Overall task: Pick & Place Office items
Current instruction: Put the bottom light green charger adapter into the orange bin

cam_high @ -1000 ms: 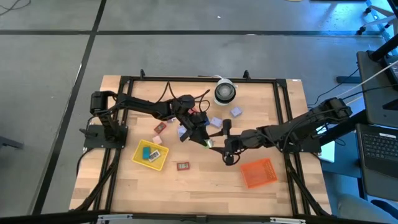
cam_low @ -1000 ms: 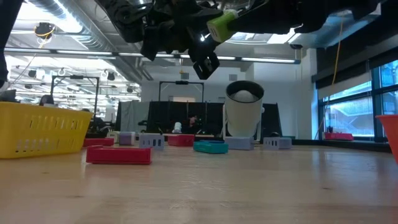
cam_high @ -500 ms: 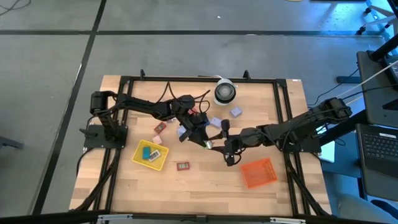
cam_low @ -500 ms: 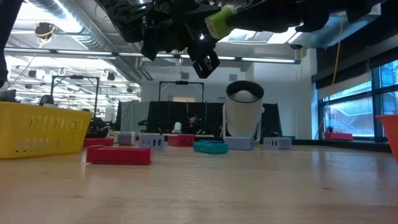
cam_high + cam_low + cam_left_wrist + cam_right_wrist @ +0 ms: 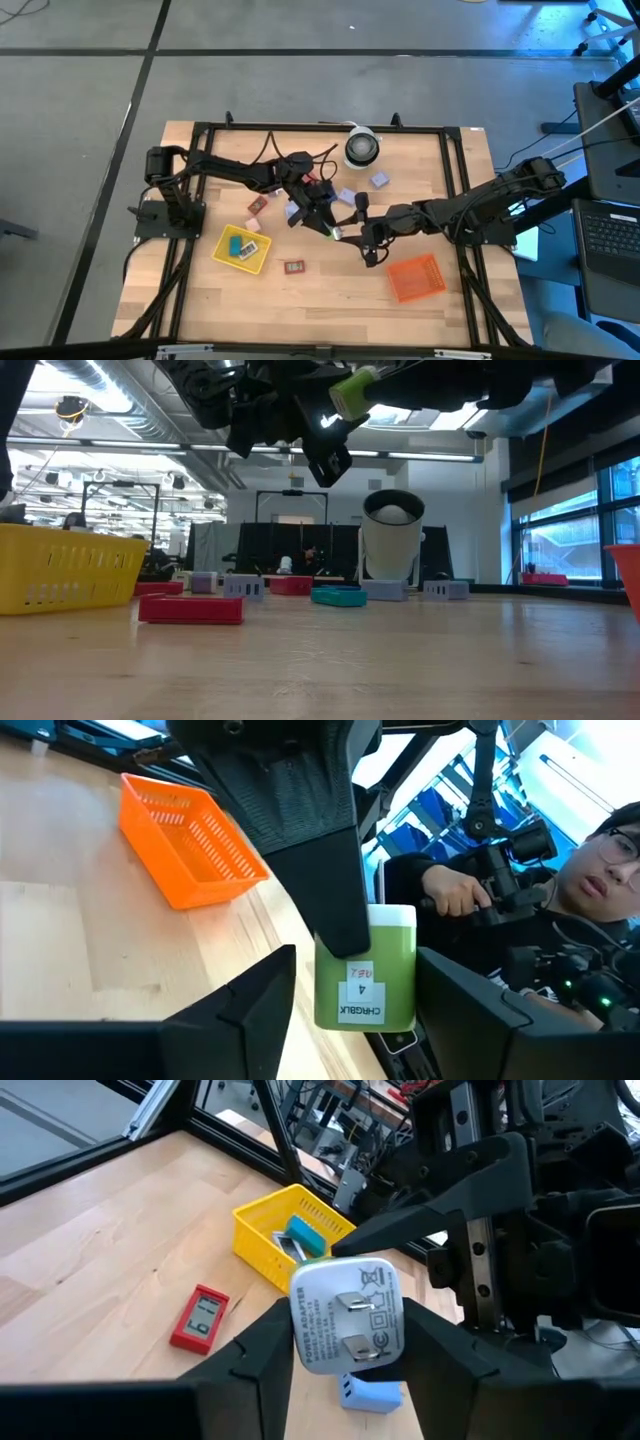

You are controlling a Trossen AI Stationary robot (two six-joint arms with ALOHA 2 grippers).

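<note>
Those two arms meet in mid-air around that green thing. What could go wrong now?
The green charger hangs high above the table, pinched only by the right gripper; a weak grip would likely drop it onto the wood. The left gripper stands open with its fingers close on either side, so either arm moving off could knock it loose.

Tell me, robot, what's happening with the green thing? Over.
Right gripper shut on green charger, midair. Left gripper open, fingers either side, not touching it.

High view: overhead, whole table (image 5: pixel 200 300). Low view: tabletop level, facing room. Wrist views: close. All four share the green charger (image 5: pixel 331 231).
</note>
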